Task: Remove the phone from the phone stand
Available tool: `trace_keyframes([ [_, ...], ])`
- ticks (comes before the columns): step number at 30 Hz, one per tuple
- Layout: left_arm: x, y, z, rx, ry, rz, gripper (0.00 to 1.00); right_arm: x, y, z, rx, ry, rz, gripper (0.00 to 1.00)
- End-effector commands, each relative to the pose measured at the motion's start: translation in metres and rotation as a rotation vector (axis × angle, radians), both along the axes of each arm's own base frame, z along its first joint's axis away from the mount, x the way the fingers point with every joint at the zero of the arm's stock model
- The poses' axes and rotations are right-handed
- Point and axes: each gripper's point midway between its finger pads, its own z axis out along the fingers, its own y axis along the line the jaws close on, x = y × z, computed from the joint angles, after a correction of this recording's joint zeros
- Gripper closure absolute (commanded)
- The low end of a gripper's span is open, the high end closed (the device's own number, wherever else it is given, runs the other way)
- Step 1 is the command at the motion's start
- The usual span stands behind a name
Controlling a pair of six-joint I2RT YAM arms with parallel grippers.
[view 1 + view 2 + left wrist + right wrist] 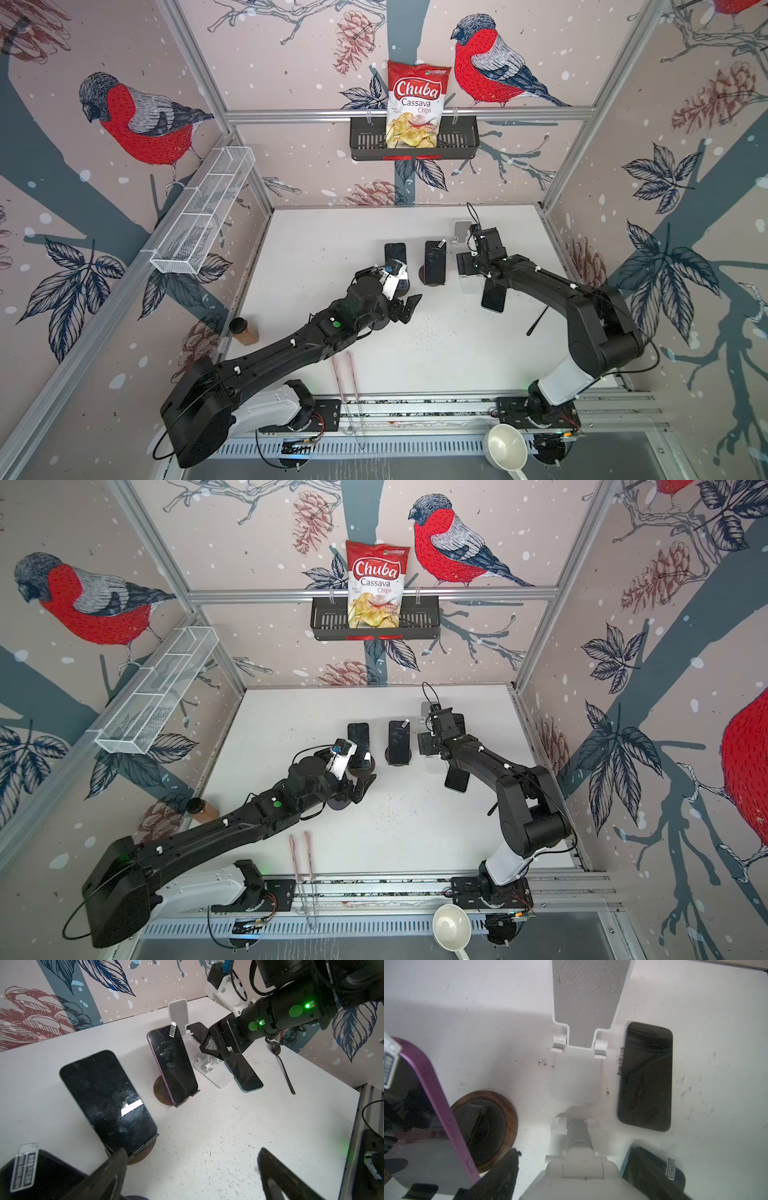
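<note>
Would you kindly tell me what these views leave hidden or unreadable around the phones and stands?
Sticker on the purple phone: print too small, left wrist view.
Flat phone: largely covered by the right arm in both top views.
Stickered phone: cut off by the left wrist view's edge.
Blue-edged phone: blurred and cut off in the right wrist view.
Grey-framed phone, lower end: behind the left arm in both top views.

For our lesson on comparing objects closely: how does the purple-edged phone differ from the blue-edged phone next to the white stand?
The purple phone stands tilted on a round wooden stand; the blue phone lies on the table beside the white stand. The purple phone's rim is purple; the blue phone's is light blue. Both have dark screens and a small sticker tab.
</note>
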Motion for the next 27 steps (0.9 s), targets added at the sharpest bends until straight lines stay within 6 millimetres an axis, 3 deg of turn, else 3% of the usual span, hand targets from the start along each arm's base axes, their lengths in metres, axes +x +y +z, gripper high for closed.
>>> trace_keyframes([
  [1, 0.002, -0.002, 0.009, -0.034, -0.015, 0.005, 0.03, 0.002, -0.001, 0.009, 0.019, -0.022, -0.021, 0.10],
  [17, 0.009, -0.003, 0.007, -0.042, 0.023, 0.041, 0.03, -0.009, -0.009, 0.066, 0.044, -0.147, -0.099, 0.06],
  [27, 0.011, -0.006, 0.019, -0.088, 0.011, 0.046, 0.03, -0.028, 0.016, 0.096, 0.094, -0.206, -0.034, 0.06],
])
